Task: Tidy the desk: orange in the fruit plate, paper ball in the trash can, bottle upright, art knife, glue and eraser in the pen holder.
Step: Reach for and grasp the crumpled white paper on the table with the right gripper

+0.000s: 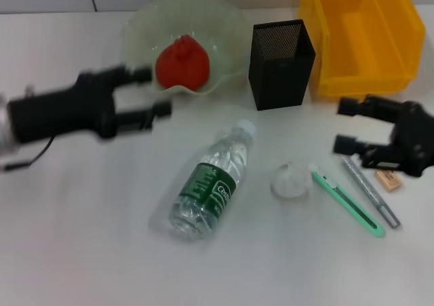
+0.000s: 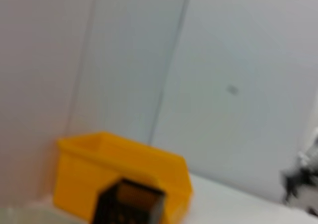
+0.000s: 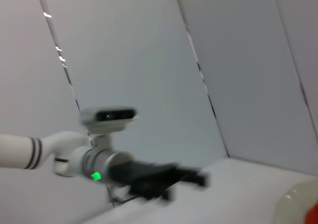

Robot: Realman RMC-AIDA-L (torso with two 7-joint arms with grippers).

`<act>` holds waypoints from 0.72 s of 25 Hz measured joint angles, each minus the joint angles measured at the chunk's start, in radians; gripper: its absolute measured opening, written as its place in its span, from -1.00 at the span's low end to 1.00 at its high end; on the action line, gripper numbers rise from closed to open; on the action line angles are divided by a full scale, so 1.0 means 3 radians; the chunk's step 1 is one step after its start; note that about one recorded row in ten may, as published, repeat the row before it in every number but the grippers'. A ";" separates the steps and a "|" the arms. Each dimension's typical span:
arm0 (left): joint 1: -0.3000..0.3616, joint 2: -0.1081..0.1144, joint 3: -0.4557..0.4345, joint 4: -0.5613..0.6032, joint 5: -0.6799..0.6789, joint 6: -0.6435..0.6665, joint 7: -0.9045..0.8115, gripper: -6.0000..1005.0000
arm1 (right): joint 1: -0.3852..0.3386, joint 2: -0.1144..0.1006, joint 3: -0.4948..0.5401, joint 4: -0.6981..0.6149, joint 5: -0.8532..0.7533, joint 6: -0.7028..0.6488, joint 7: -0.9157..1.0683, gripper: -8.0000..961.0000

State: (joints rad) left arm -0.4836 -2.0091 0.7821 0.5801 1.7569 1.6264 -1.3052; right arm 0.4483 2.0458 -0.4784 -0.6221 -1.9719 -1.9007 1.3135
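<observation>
A: What sits farthest left?
B: The black left gripper point(image 1: 157, 91), hovering over the white desk point(image 1: 81, 238) with its two fingers apart and nothing between them. Its tips reach toward the rim of the wavy-edged, translucent pale-green glass fruit plate point(image 1: 139, 31). The right wrist view shows that same gripper point(image 3: 191, 177) from afar, on its white arm.

A: And inside the plate?
B: The round orange-red fruit point(image 1: 182, 64), resting in the middle.

A: Next along?
B: A clear plastic water bottle with a green label and white cap point(image 1: 211, 184) lies on its side, cap pointing toward the back of the desk. Behind it stands the square black mesh metal pen holder point(image 1: 281, 63), upright, just beside the glossy yellow plastic bin point(image 1: 359, 34). The left wrist view catches the pen holder point(image 2: 129, 203) in front of the bin point(image 2: 124, 172) too.

A: Right of the bottle?
B: A crumpled white paper ball point(image 1: 290, 180), touching or nearly touching the slim green art knife point(image 1: 347, 203), which lies diagonally. Just beside that lies a grey stick-shaped object point(image 1: 371, 190), possibly the glue. A small tan rectangular eraser point(image 1: 388, 180) sits near it.

A: Anything in the way?
B: The black right gripper point(image 1: 344, 125) hangs above the eraser and the grey stick's far end, fingers spread, empty.
</observation>
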 joint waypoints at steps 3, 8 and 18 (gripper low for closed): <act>0.0172 0.0076 0.0001 0.0008 0.0196 0.0232 0.0103 0.58 | 0.0064 -0.0037 -0.0046 -0.0678 -0.0036 -0.0119 0.0601 0.58; 0.0318 0.0160 -0.0002 0.0008 0.0298 0.0374 0.0115 0.62 | 0.0251 -0.0040 -0.0488 -0.2057 -0.0371 -0.0227 0.1670 0.57; 0.0359 0.0112 0.0000 -0.0010 0.0397 0.0350 0.0120 0.62 | 0.0868 0.0112 -0.2076 -0.2900 -0.1944 -0.0072 0.2831 0.57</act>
State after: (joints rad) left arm -0.3759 -1.9754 0.7820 0.5772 1.8761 1.7314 -1.2693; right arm 0.7087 2.0793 -1.1011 -1.4922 -2.5551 -1.9224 2.1629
